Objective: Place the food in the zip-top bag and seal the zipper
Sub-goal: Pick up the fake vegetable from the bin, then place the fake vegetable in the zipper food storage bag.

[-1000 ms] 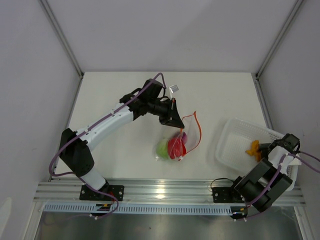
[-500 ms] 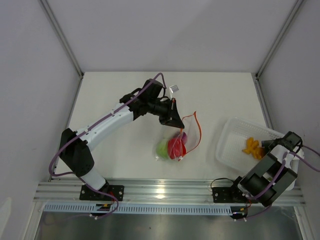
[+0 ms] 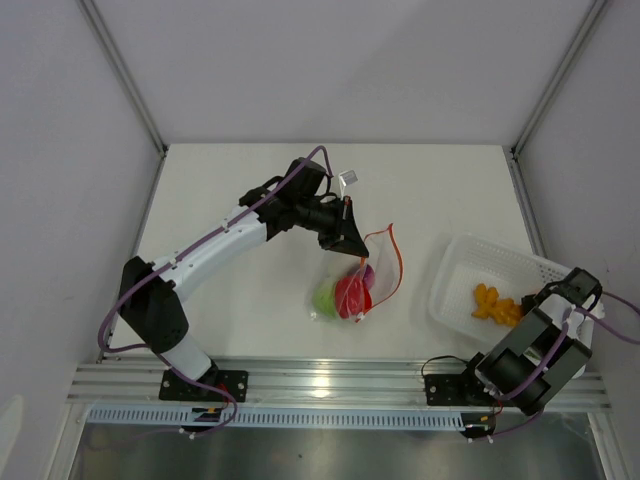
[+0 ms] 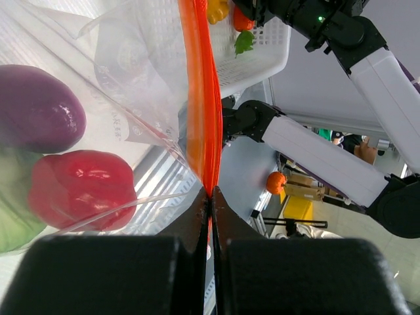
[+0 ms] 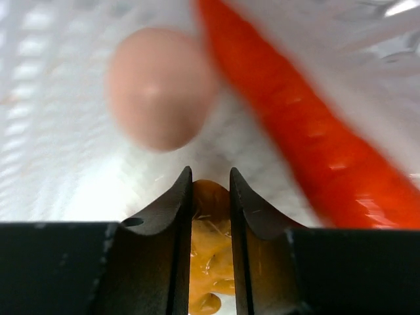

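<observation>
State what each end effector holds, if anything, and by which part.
Left end effector pinches the zip-top bag by its red-orange zipper. Right end effector grips the orange-yellow lumpy piece by one end.

Right gripper [image 5: 210, 172] jaws have closed on the orange-yellow piece [image 5: 210, 262].

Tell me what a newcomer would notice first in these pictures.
Mid-table lies the clear zip-top bag, holding a red pepper, a green fruit and a purple piece. The shut left claw pinches its orange zipper. To the right, inside the white basket, the right claw grips an orange-yellow lumpy piece, next to a pale ball and a long orange-red piece.
</observation>
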### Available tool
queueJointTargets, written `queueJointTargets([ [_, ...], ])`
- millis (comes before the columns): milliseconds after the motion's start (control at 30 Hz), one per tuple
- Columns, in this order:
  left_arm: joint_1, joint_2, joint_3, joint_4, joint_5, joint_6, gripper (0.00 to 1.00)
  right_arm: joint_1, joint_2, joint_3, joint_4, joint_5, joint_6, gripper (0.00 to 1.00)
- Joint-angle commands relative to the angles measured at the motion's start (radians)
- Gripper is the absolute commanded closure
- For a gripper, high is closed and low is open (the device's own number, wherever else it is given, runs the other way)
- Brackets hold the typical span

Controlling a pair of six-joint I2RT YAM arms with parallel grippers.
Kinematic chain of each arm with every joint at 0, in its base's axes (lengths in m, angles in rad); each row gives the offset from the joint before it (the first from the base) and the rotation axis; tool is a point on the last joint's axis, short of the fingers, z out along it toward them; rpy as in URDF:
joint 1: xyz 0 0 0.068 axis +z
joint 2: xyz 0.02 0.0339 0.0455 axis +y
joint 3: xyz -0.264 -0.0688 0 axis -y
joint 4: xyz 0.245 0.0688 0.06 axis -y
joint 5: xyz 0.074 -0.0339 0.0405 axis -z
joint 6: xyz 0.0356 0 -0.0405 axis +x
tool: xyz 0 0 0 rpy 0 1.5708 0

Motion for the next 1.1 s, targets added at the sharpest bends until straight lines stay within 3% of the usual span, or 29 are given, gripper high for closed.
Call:
queueJointTargets([
  [0, -0.006, -0.004, 0.01, 0.032, 0.029, 0.0, 0.99, 0.058, -0.032, 0.002, -0.021, -0.138, -0.009, 0.81],
  [33, -0.004, -0.007, 0.004, 0.034, 0.031, -0.002, 0.99, 0.067, -0.037, 0.009, -0.032, -0.141, -0.017, 0.84],
  [100, -0.004, -0.005, 0.002, 0.037, 0.034, -0.005, 0.99, 0.081, -0.043, 0.019, -0.047, -0.161, -0.022, 1.0],
  [400, -0.01, -0.018, -0.001, 0.046, 0.025, -0.014, 0.99, 0.182, -0.142, 0.112, -0.171, -0.191, -0.011, 1.0],
  [767, -0.012, -0.024, -0.002, 0.063, -0.021, -0.026, 0.99, 0.265, -0.253, 0.394, -0.461, -0.111, -0.078, 1.0],
  [900, -0.018, -0.016, 0.03, 0.038, -0.06, -0.008, 0.99, 0.357, -0.259, 0.497, -0.542, -0.11, -0.081, 1.0],
  [1067, -0.023, -0.019, 0.028, 0.038, -0.096, -0.005, 0.99, 0.634, -0.207, 0.658, -0.665, -0.017, -0.035, 1.0],
])
